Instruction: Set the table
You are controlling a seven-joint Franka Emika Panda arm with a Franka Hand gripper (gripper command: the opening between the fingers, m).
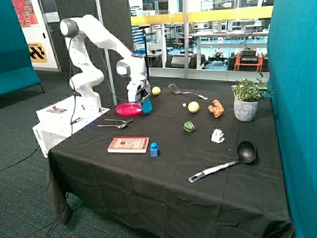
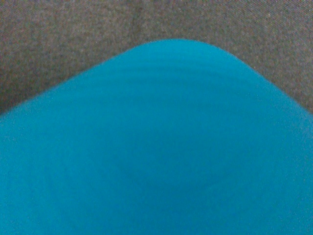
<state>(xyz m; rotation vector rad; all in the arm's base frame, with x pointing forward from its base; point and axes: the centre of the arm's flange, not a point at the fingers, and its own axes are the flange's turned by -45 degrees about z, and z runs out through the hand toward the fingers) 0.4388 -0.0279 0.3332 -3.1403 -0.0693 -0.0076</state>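
The table [image 1: 148, 193] is covered in black cloth. A pink plate [image 1: 126, 109] lies near its far corner by the white robot base. Right beside the plate, a blue cup [image 1: 147, 105] hangs slightly tilted just above the cloth, with my gripper [image 1: 144, 98] shut on it from above. In the wrist view the blue cup [image 2: 156, 147] fills nearly everything, with black table cloth [image 2: 49, 39] behind it. A fork [image 1: 119, 120] and a spoon [image 1: 113, 126] lie in front of the plate.
Also on the cloth are a red book [image 1: 129, 144], a small blue block [image 1: 154, 149], a ladle [image 1: 233, 159], a green pepper [image 1: 188, 127], a white object [image 1: 217, 135], two yellow fruits [image 1: 193, 106], a spatula [image 1: 183, 91], an orange toy [image 1: 215, 108] and a potted plant [image 1: 246, 101].
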